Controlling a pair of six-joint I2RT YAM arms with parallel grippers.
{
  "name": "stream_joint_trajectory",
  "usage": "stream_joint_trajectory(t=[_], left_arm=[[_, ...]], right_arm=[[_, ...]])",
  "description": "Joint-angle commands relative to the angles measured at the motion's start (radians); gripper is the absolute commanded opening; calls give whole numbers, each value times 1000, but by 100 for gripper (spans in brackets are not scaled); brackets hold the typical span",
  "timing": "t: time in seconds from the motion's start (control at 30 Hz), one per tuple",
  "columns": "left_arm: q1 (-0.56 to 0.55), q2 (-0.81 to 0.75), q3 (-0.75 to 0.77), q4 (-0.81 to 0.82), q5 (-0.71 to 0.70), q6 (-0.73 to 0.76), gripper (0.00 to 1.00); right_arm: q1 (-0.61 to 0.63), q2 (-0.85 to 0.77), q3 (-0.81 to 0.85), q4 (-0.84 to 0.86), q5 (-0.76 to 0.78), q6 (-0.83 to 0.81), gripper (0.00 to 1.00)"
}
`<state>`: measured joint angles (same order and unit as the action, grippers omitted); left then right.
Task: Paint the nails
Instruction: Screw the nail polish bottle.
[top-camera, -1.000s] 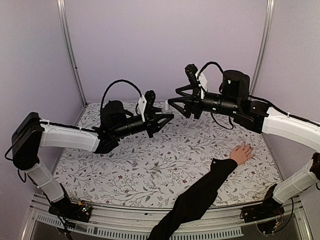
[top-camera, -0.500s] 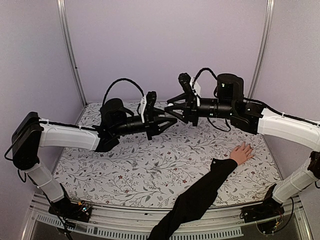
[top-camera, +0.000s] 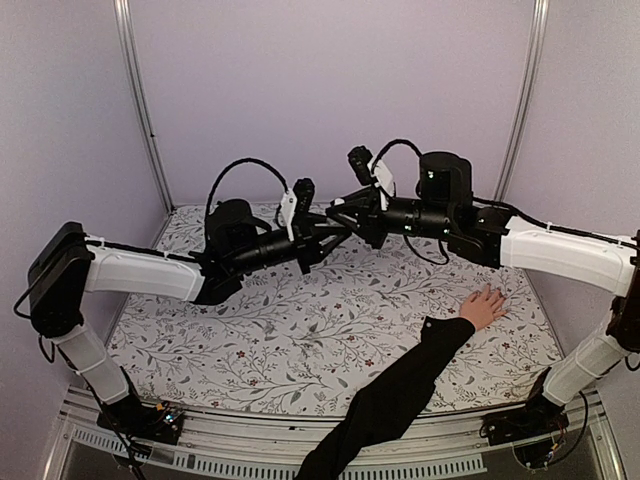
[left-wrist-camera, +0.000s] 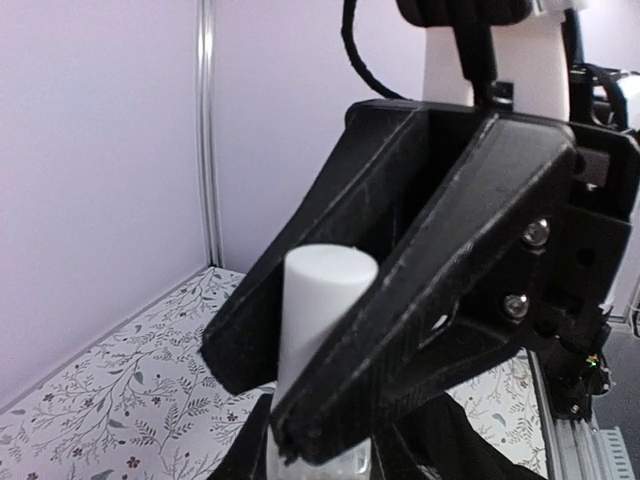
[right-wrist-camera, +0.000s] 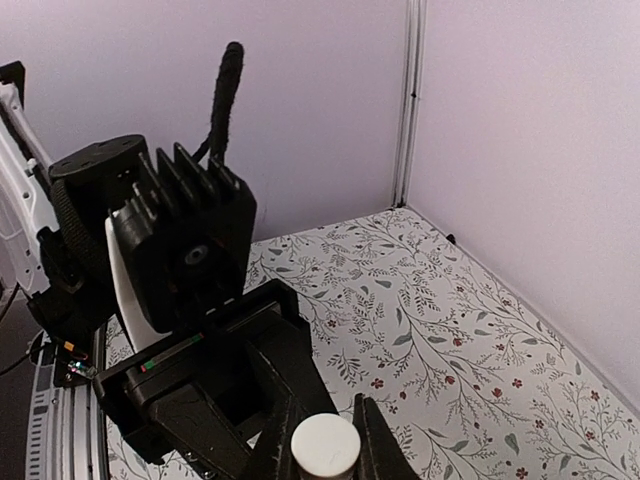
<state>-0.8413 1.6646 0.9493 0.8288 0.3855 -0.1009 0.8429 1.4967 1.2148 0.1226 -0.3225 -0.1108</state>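
While left gripper (top-camera: 338, 232) grips bottle (left-wrist-camera: 345, 466) at 12 o'clock, right gripper (right-wrist-camera: 323, 435) pinches its white cap (right-wrist-camera: 325, 448); hand (top-camera: 484, 306) rests at 3 o'clock.

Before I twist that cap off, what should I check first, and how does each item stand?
1. Right gripper closed on the white cap: ok, fingers flank it on both sides.
2. Left gripper shut on the bottle: ok, though the bottle body is mostly hidden.
3. Cap lined up between the two grippers: ok, it stands straight in the left wrist view.
4. Hand resting on the table, fingers spread: ok.
5. Hand apart from both arms: ok, nothing touches it.
6. Nails bare or painted: cannot tell, too small.
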Motion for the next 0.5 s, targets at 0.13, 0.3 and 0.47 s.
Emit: stream_joint_trajectory(t=[0.13, 0.3, 0.47], left_arm=[[-17, 38, 58, 30, -255, -28, 0], [-31, 65, 93, -7, -315, -5, 0], [-35, 72, 103, -27, -338, 4, 0]], right_arm=[[-2, 77, 51, 56, 271, 185, 0], [27, 119, 79, 54, 344, 193, 0], [44, 152, 121, 22, 396, 166, 0]])
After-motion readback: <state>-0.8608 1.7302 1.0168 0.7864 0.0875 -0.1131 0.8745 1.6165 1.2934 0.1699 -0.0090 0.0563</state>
